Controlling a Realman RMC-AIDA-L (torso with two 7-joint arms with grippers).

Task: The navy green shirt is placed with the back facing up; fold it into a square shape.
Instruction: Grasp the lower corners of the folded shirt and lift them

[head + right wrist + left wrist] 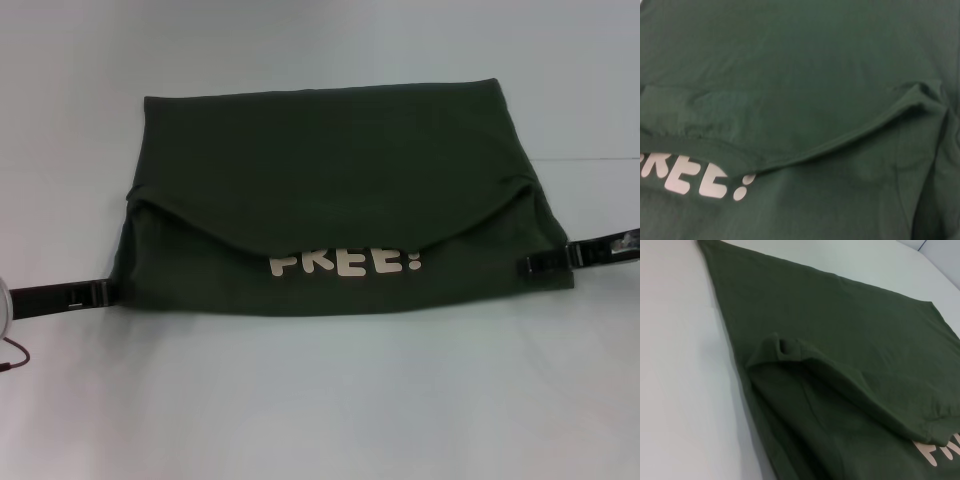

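Observation:
The navy green shirt (330,150) lies folded into a wide block on the white table (320,400). A curved flap of it hangs over the tops of the cream letters "FREE!" (345,263) on the near layer. My left gripper (100,293) is low at the shirt's near left edge. My right gripper (525,265) is low at its near right edge, its tip over the cloth. The left wrist view shows the shirt (840,340) with a bunched fold corner and part of the letters (940,452). The right wrist view shows the shirt (790,75), the flap's hem and the letters (695,182).
A white round part of my left arm, with a thin red cable (15,355), shows at the head view's left edge. Bare white table surrounds the shirt on all sides.

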